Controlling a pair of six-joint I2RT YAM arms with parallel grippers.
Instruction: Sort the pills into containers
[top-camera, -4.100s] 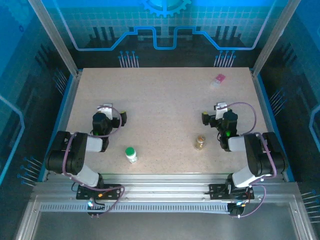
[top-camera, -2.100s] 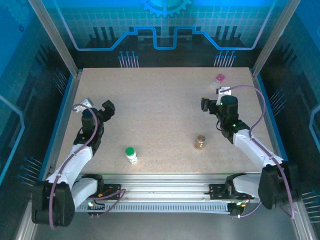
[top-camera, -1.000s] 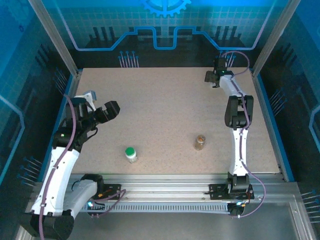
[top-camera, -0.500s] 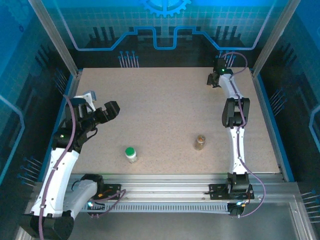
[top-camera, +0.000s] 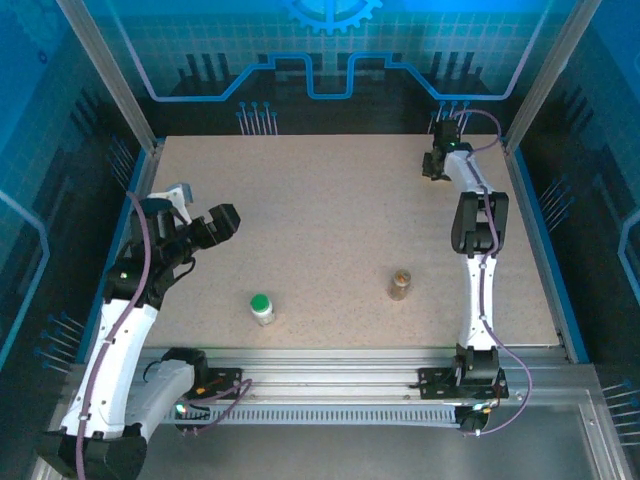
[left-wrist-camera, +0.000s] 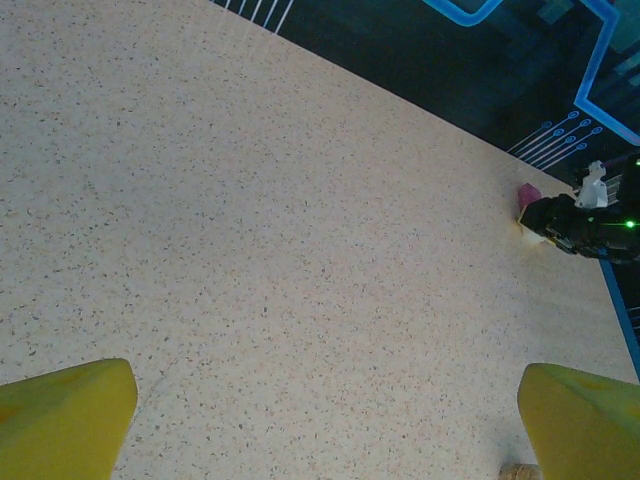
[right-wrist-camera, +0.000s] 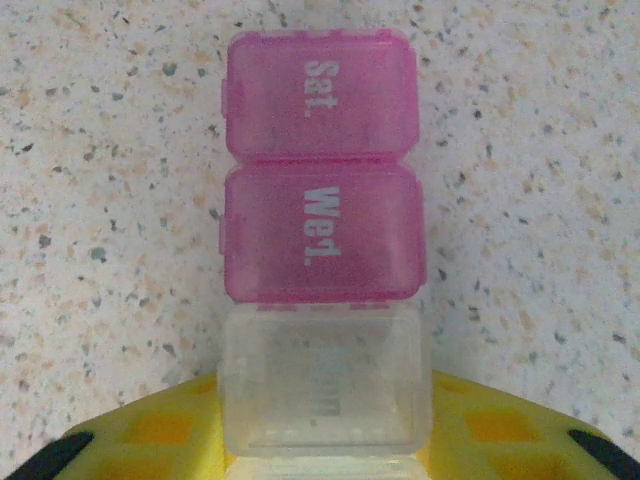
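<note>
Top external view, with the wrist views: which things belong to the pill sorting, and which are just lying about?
Belongs to the job:
- white bottle with green cap
- amber bottle
- pill box with pink and clear day compartments
- right tool, at that box

Just there:
- left tool, open, holding nothing
- table
- blue-lined back wall

A robotics lab cell: aluminium frame (top-camera: 108, 80), blue circuit-print walls (top-camera: 200, 40) (gear motif on top), speckled table (top-camera: 330, 230).
</note>
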